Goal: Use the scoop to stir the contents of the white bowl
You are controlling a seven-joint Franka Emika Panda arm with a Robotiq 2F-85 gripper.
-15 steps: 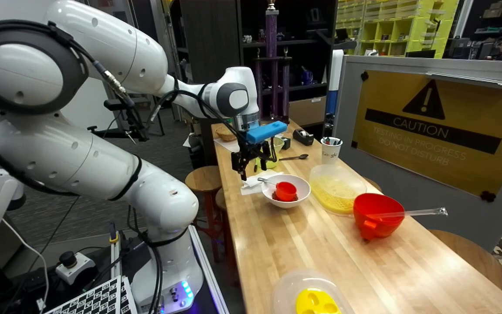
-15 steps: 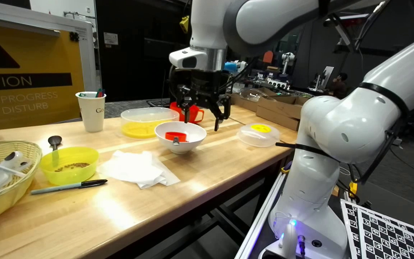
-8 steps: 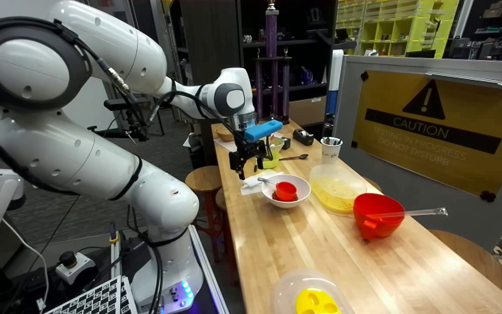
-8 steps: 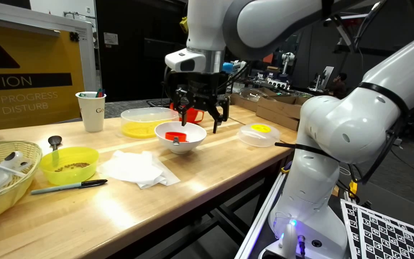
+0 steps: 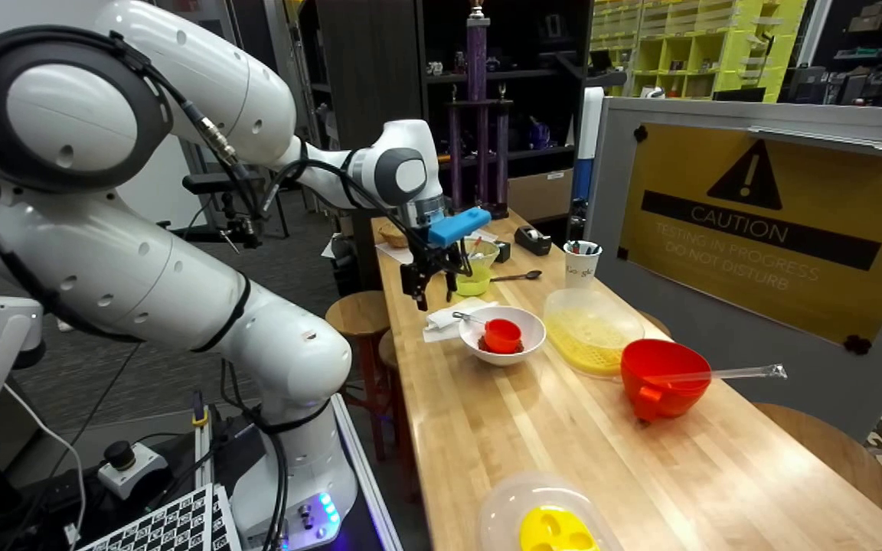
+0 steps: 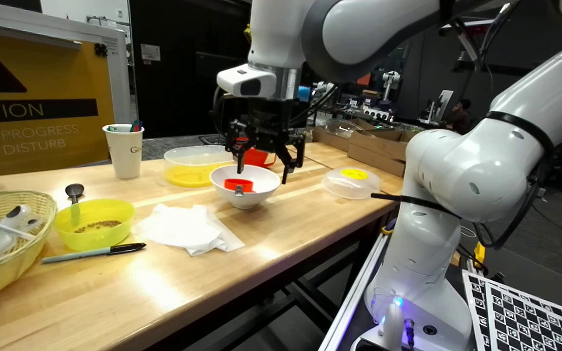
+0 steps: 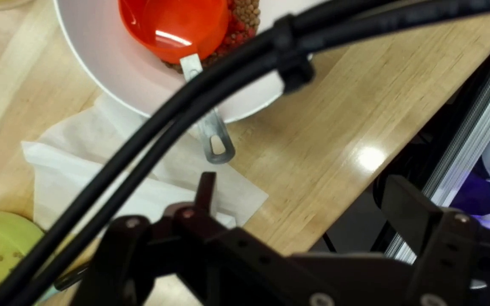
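The gripper points down, its two fingers standing wide apart. In the wrist view a finger shows against crumpled white paper, near the tip of a metal handle but apart from it; its fellow shows past the edge of the wooden table. The handle belongs to a red measuring scoop, which sits in the white bowl on red and brown pieces, the handle reaching out over the rim.

The tabletop is pale, striped butcher block — glossy, with bright patches of glare. Alongside stands a grey partition bearing a yellow caution sign; at the far end rises a purple trophy before dark shelves.

Counted on the table: one yellow-green bowl, one dark spoon, one marker, one paper cup of pens, one tape dispenser, one clear tub yellow below, one red bowl with a clear utensil across it, one translucent dome with a yellow top. Around it — at least three wooden stools.
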